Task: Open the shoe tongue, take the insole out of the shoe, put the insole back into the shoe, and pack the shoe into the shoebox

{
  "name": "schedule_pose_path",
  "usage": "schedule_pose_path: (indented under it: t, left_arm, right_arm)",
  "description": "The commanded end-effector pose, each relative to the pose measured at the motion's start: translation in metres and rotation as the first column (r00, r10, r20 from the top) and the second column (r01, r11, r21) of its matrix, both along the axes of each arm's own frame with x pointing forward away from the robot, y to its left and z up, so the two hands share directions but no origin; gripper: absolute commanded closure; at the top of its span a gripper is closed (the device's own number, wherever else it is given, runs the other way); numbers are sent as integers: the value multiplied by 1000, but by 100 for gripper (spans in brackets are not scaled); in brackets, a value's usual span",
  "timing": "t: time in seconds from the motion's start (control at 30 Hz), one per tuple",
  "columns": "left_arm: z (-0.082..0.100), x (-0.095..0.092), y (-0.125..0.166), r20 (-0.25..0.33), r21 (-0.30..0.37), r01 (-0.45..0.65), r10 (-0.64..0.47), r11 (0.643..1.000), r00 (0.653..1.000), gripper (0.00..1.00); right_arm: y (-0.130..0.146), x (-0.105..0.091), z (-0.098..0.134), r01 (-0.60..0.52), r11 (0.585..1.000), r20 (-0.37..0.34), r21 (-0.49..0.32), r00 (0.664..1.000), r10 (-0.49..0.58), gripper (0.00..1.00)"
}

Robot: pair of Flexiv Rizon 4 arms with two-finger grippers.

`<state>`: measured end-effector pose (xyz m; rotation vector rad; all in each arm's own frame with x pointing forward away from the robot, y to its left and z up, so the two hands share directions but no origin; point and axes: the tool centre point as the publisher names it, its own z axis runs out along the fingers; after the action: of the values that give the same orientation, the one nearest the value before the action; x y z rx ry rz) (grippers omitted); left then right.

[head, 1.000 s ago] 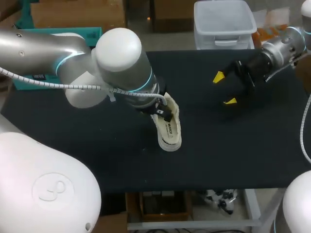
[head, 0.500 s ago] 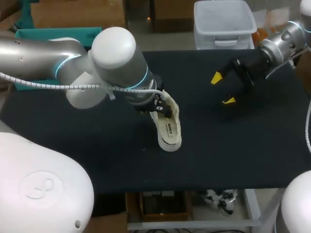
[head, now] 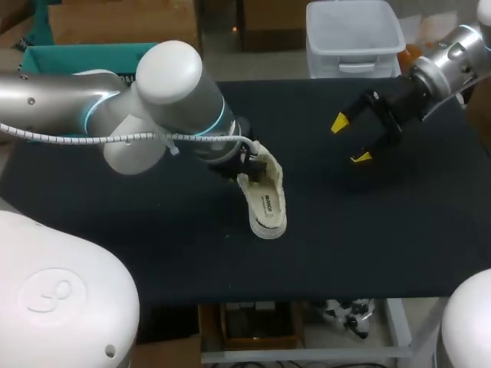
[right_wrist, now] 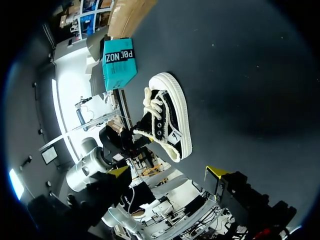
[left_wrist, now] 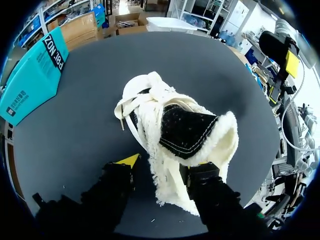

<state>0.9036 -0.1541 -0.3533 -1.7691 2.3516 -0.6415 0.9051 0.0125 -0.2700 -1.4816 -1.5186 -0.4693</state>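
The shoe (head: 267, 201) lies near the middle of the flat black table (head: 383, 230). Its toe points away from the robot's side and its heel points toward it. It is upright so that the opening faces up. The shoe is made of black cloth with thick, fuzzy cream trim, like lamb's wool, all around the opening. It has a smooth white rubber sole (right_wrist: 182, 120) with a rounded toe, and fat cream laces (left_wrist: 150, 92) that are soft and loopy. Behind the laces the black tongue (left_wrist: 187, 130) stands up, with a line of white stitches along its edge and fuzz around it. The left gripper (left_wrist: 165, 165) is at the left side of the shoe's opening. Its two fingers are still apart, one on each side of the fuzzy wall there, and they are closing on it. The right gripper (head: 350, 140) hangs over the bare table, well away from the shoe. Its jaws are spread wide, the two yellow tips are far apart, and there is nothing between them. In the right wrist view the shoe (right_wrist: 167, 117) is ahead of that gripper (right_wrist: 168, 171). The shoebox (left_wrist: 30, 82) is a teal cardboard box with flat sides and sharp corners. It sits at the far left edge of the table (head: 77, 55), well away from the shoe.
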Motion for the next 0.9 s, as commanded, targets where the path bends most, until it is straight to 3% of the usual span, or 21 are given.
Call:
schedule_pose_path:
  t: [0.03,0.13,0.33,0.53,0.6,0.9]
  left_arm:
    - [-3,2,1,0,-9,-15,15,1000,1000,58]
    - [-3,4,1,-6,-20,-28,28,999,1000,63]
    - [-6,3,1,-45,-56,-40,38,998,998,88]
    - [-10,-1,-6,-61,-66,-28,24,997,998,100]
    - [-11,-1,-7,-63,-66,-23,19,998,998,100]
    - [-1,-4,-7,-38,-65,37,-39,997,998,100]
  right_arm:
    - [1,-2,1,51,999,67,-19,997,-50,0]
    - [2,-2,3,63,997,127,-46,990,-56,0]
    - [6,-8,5,113,987,217,-116,972,-86,0]
    - [11,-15,8,118,980,326,-161,944,-60,0]
    - [11,-20,8,114,982,357,-149,932,-54,0]
    - [11,-20,8,114,982,357,-149,932,-54,0]
